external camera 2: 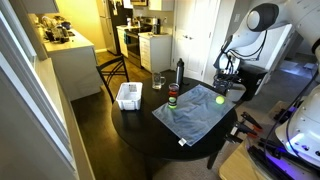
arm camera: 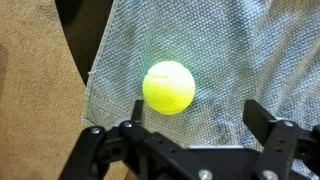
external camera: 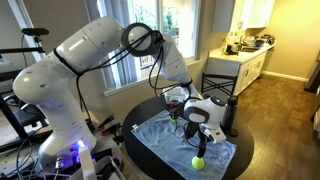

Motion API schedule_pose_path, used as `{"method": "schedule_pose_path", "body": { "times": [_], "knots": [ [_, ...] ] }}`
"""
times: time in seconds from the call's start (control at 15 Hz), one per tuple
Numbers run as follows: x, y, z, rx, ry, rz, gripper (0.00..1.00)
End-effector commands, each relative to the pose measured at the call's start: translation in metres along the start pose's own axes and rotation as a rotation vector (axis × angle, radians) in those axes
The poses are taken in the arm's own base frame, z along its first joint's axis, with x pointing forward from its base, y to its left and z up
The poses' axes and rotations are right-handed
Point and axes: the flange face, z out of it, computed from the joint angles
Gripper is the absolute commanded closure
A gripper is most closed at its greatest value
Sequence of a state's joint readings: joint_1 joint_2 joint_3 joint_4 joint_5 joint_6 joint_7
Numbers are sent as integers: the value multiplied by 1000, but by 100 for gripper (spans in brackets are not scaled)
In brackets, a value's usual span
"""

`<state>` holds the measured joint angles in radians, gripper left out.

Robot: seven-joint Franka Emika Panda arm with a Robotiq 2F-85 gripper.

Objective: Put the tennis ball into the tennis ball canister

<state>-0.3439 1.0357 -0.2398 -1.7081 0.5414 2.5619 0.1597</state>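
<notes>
Two fingers (arm camera: 270, 130) of your black claw (arm camera: 175, 125) stand spread wide above the small yellow-green fuzzy tennis ball (arm camera: 168, 87), which lies free on the grey-blue cloth (arm camera: 250, 50) near its edge, where the round dark table (external camera 2: 140, 125) shows bare. Your clear, red-rimmed tennis ball canister (external camera 2: 173, 96) stands upright by the cloth's edge, well apart from the ball, and yellow-green shows inside it. A white plastic basket (external camera 2: 128, 96) sits beyond it.

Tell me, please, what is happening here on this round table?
The robot arm's gripper hangs open just above the tennis ball, which lies on a grey-blue cloth spread over the table. The ball is not yet gripped. The tennis ball canister stands upright at the cloth's edge, apart from the ball.
</notes>
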Motion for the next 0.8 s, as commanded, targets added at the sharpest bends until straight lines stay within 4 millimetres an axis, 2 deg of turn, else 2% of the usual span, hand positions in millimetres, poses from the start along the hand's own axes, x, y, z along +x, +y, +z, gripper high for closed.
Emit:
{"method": "schedule_pose_path", "body": {
  "times": [0.0,0.47,0.73],
  "knots": [
    [7,-1,27,-70,32,-38,0],
    [17,0,57,-96,38,-83,0],
    [15,-5,73,-99,39,-111,0]
  ]
}}
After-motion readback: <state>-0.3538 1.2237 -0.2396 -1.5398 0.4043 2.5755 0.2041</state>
